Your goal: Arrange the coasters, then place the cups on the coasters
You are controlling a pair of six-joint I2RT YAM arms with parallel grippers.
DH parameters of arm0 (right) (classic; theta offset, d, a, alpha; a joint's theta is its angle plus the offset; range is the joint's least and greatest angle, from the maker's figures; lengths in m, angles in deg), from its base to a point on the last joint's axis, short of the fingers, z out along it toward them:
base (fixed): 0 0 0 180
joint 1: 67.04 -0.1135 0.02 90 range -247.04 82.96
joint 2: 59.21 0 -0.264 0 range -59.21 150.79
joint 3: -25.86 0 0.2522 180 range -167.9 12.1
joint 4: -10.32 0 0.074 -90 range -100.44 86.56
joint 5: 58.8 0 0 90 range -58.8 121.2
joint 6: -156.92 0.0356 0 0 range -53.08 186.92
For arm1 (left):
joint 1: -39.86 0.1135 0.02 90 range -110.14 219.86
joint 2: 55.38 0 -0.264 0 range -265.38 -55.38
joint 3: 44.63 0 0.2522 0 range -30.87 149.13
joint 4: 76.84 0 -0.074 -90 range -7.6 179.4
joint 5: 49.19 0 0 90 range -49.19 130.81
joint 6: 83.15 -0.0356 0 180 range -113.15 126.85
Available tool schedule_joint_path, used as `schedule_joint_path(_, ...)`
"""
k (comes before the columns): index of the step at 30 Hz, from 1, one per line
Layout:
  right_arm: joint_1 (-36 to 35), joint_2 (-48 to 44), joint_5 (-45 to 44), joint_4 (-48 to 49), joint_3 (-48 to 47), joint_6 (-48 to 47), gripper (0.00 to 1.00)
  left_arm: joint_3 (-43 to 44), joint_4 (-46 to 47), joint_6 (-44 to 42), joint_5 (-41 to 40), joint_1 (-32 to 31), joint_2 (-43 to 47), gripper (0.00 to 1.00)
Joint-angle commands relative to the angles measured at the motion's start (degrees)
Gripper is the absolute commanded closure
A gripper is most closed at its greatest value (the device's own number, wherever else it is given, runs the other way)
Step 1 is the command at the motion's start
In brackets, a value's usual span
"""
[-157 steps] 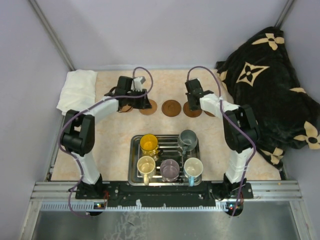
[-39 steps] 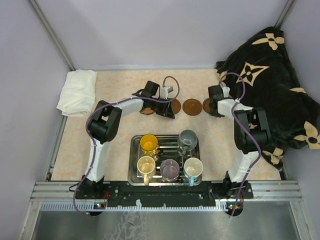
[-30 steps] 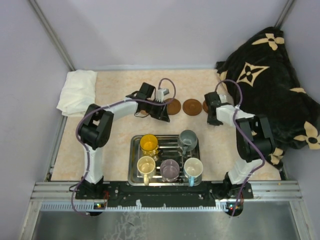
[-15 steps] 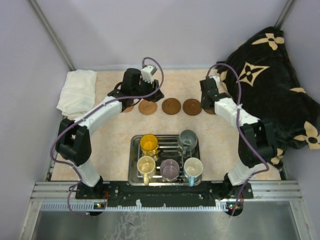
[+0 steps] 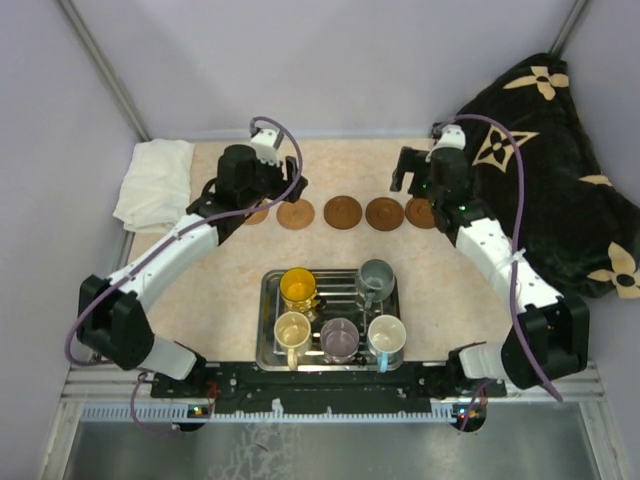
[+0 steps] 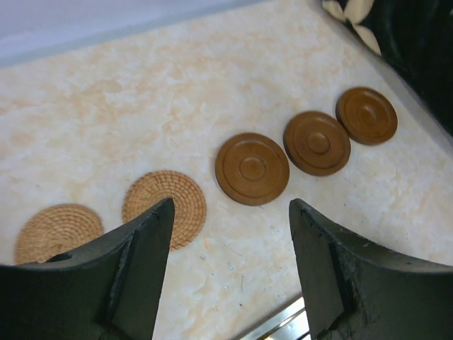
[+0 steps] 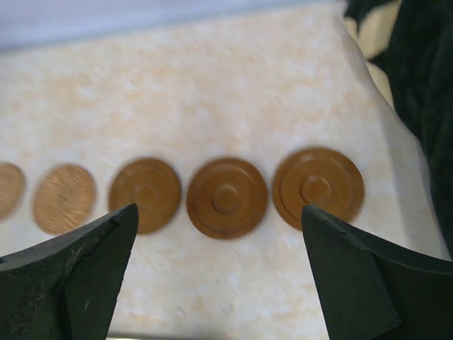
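Five coasters lie in a row across the far half of the table: two woven tan ones (image 6: pixel 56 230) (image 6: pixel 165 207) on the left, then three smooth brown ones (image 6: pixel 252 168) (image 6: pixel 317 142) (image 6: pixel 366 115). My left gripper (image 6: pixel 230 212) hangs open above the left of the row, holding nothing. Over the row's right part my right gripper (image 7: pixel 218 212) is wide open and empty. From above, the leftmost coaster (image 5: pixel 253 213) is partly hidden by the left arm. The yellow (image 5: pixel 298 288), grey-green (image 5: pixel 376 277), cream (image 5: pixel 292 330), purple (image 5: pixel 340 340) and blue-handled white (image 5: pixel 386 337) cups stand in the tray.
The steel tray (image 5: pixel 266 300) sits near the arm bases at the table's front centre. A folded white cloth (image 5: pixel 155 180) lies at the back left. A black patterned blanket (image 5: pixel 540 170) is heaped along the right side, close to the rightmost coaster (image 5: pixel 420 212).
Both arms have lifted up and back from the coaster row. The right gripper went from shut to wide open, and the left opened further. All five coasters now show in one line.
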Motion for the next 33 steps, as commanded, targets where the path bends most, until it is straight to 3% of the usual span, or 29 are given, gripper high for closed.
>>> schedule_joint_path(1,4.5,0.7,12.2,12.5,-3.5,8.0,0.01,-4.0,7.8,-0.6,-8.4,0.4,5.4,0.27)
schedule_joint_path(4,6.3,4.2,18.4,15.1,-5.9,11.0,0.01,-4.2,7.6,1.2,-12.1,1.1,5.3,0.23)
schedule_joint_path(7,6.3,7.4,18.8,15.6,-7.9,9.0,0.01,-2.3,4.4,4.1,-13.7,2.6,2.7,0.23)
schedule_joint_path(13,6.2,13.1,15.7,15.8,-11.3,5.2,0.02,-2.0,6.3,5.1,-8.6,6.1,-2.9,0.22)
schedule_joint_path(20,5.3,21.4,9.7,16.7,-14.7,-3.4,0.21,-0.2,13.3,-1.4,-8.6,7.7,-9.5,0.21)
schedule_joint_path(23,5.4,24.0,10.0,20.5,-13.6,-5.7,0.35,1.2,15.0,3.3,-4.4,12.0,-13.0,0.21)
schedule_joint_path(26,5.5,29.2,11.5,19.9,-18.6,-7.1,0.60,2.7,17.1,9.2,0.6,17.0,-16.8,0.23)
schedule_joint_path(29,7.2,36.8,14.8,17.6,-26.9,-4.5,0.82,6.0,17.1,9.9,0.1,18.2,-20.0,0.26)
schedule_joint_path(30,8.0,38.8,16.4,17.8,-29.8,-2.9,0.94,8.0,15.5,9.7,-0.8,18.3,-21.5,0.26)
schedule_joint_path(33,10.3,44.1,21.2,18.6,-34.9,1.2,1.00,14.8,10.3,9.5,-2.0,18.4,-26.3,0.27)
